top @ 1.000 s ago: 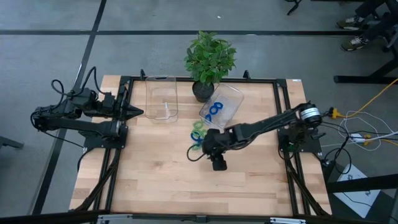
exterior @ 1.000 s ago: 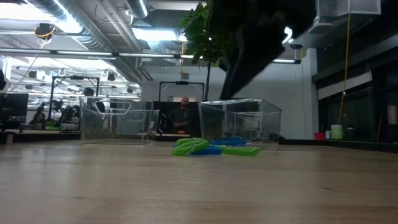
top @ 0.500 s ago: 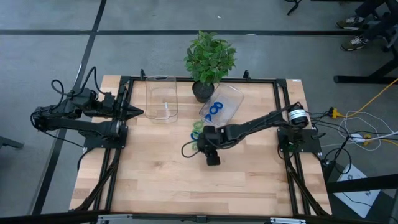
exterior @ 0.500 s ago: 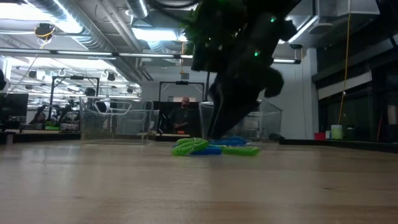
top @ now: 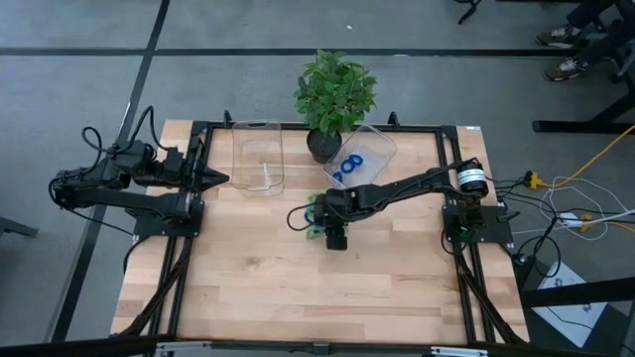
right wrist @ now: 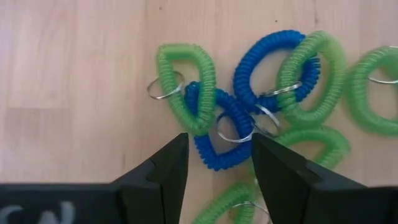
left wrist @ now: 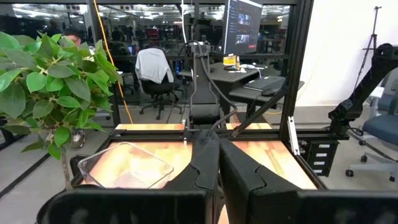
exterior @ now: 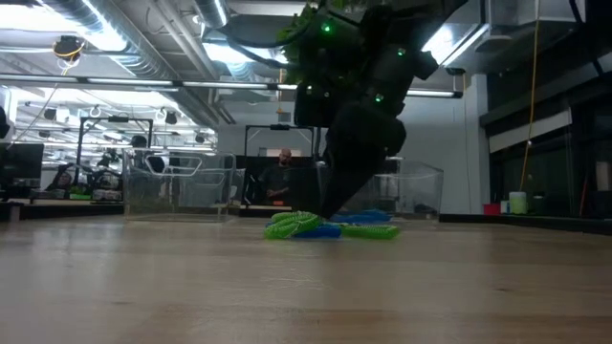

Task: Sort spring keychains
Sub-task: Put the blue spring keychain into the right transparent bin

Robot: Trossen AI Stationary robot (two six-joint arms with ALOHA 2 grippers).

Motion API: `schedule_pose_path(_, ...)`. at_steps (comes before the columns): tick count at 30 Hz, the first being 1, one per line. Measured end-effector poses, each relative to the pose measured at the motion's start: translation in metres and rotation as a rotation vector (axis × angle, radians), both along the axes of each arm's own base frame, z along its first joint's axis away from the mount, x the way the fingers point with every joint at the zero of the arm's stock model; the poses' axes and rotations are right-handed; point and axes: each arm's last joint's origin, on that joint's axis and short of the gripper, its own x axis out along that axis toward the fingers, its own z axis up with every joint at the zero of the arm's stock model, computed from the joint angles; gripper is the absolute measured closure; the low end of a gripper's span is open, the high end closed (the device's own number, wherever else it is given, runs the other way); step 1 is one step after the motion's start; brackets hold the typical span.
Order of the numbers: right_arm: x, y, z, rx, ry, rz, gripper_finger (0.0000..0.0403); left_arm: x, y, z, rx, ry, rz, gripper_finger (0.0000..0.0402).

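Observation:
A pile of blue and light green spring keychains [top: 313, 212] lies on the wooden table, also in the low view [exterior: 330, 227]. My right gripper [top: 323, 218] is open and points down over the pile. In its wrist view [right wrist: 217, 167] the two fingers stand on either side of a blue keychain [right wrist: 214, 140] that lies next to a green one [right wrist: 185, 87]. Three more blue keychains [top: 346, 168] lie in the right clear bin [top: 382, 149]. My left gripper [top: 216, 179] is shut and waits at the table's left side. My right gripper comes at the pile from above, its fingers [right wrist: 166, 168] pointing down beside the blue keychain's near end [right wrist: 217, 160]. I cannot tell whether the fingertips touch it. The keychain lies flat on the table.
A second clear bin [top: 258, 159] stands at the far left of centre. A potted plant [top: 335, 91] stands at the far edge between the bins. The table's near half is bare wood [top: 298, 288].
My right gripper has gone toward the table's far edge and down, from in front of the pile to right over it, staying open. The right clear bin has slid a little toward the far right corner beside the arm.

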Motion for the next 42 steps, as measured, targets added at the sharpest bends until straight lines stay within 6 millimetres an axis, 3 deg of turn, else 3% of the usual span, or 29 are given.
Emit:
schedule_pose_path(6, 0.000, -0.001, 0.000, -0.034, 0.000, 0.016, 0.0231, 0.000, 0.000, 0.000, 0.000, 0.000, 0.000, 0.0389)
schedule_pose_path(11, -0.003, -0.014, -0.002, -0.087, 0.036, -0.018, 0.0231, 0.000, 0.000, 0.000, 0.000, 0.000, 0.000, 0.0392)
schedule_pose_path(23, -0.014, -0.039, -0.006, -0.129, 0.142, -0.312, 0.0231, 0.000, 0.000, 0.000, 0.000, 0.000, -0.001, 0.0390)
schedule_pose_path(29, -0.011, -0.030, -0.004, -0.055, 0.120, -0.239, 0.0231, 0.000, 0.000, 0.000, 0.000, 0.000, -0.001, 0.0392)
schedule_pose_path(37, 0.000, 0.002, 0.012, -0.158, 0.057, -0.011, 0.0231, 0.000, 0.000, 0.000, 0.000, 0.000, -0.001, 0.0391)
schedule_pose_path(42, 0.005, 0.012, 0.016, -0.159, 0.005, 0.025, 0.0231, 0.000, 0.000, 0.000, 0.000, 0.000, -0.001, 0.0393)
